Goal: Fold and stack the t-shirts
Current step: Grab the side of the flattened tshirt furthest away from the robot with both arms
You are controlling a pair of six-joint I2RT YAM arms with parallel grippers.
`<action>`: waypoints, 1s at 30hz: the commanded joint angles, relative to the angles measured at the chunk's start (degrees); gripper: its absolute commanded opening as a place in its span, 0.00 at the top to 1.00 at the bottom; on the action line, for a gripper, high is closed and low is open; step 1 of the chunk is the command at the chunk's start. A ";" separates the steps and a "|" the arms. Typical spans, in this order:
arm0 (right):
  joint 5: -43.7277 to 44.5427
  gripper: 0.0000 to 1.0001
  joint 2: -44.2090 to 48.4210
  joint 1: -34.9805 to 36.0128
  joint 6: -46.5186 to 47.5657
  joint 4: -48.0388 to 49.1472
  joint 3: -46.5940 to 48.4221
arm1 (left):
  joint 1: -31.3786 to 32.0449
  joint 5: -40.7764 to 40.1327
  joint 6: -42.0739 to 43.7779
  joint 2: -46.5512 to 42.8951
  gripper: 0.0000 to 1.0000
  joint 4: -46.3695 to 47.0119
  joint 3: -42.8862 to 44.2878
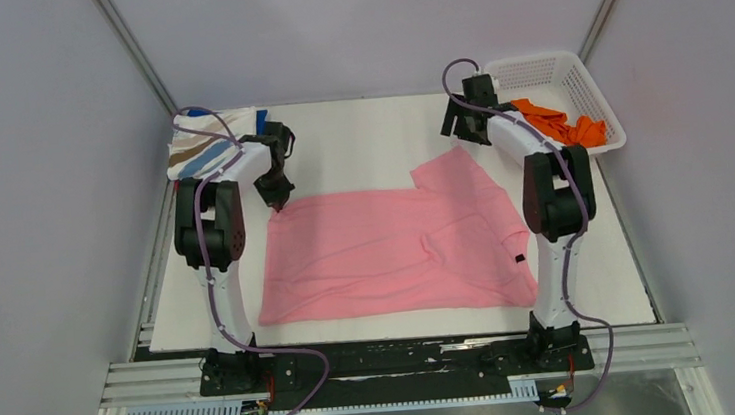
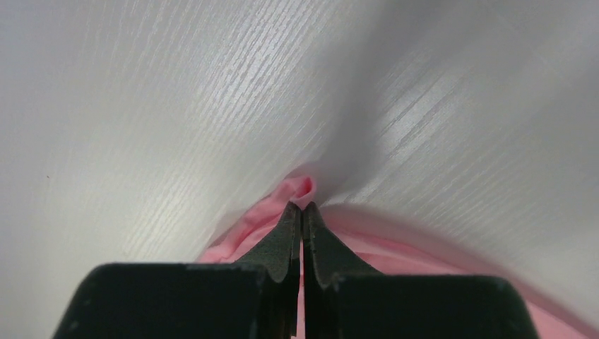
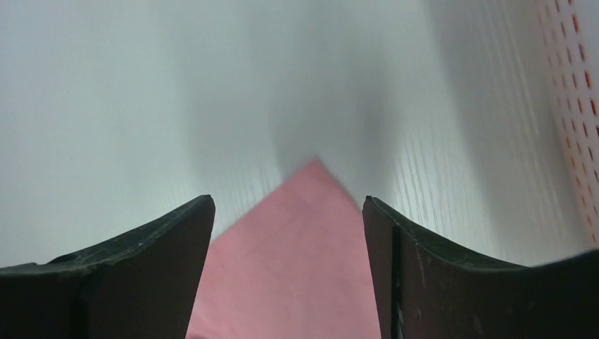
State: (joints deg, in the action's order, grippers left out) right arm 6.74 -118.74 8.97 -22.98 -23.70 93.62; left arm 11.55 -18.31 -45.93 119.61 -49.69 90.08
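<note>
Pink cloth fills the middle of the counter (image 1: 367, 132): the pink t-shirt (image 1: 387, 251) lies spread flat, its long axis running from the left edge towards the right edge, parallel to the near edge. We judge that the hem faces the left edge and the shoulders face the right edge, since a sleeve juts out towards the far right corner.

The left claw (image 2: 302, 208) is closed on the far-left corner of the pink t-shirt, and a small nub of cloth bunches up between its jaws. The right claw (image 3: 289, 205) has its jaws apart and holds nothing. It hangs over the pointed tip of that far-right sleeve, which lies between the two jaws and just ahead of them, with white counter on either side.

The coming move turns on that sleeve tip. It sits directly under the right claw, on the far side of the shirt, and the right arm is much the nearer. We take it that the right claw needs to drop and close on the tip, so that both far corners are held and the far edge can be carried over the long axis towards the near edge.

A folded streaked t-shirt (image 1: 203, 147) rests at the far left corner. An orange t-shirt (image 1: 562, 122) lies in the basket (image 1: 593, 72) at the far right corner
</note>
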 commanded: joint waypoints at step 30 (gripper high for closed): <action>14.99 0.63 -7.68 4.04 0.81 -3.58 1.00 | 0.26 2.18 0.48 -5.74 1.00 2.52 -3.31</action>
State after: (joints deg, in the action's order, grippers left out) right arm 19.68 -128.01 13.82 -19.90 -24.23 96.73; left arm 11.55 -15.53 -45.89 117.32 -47.59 86.94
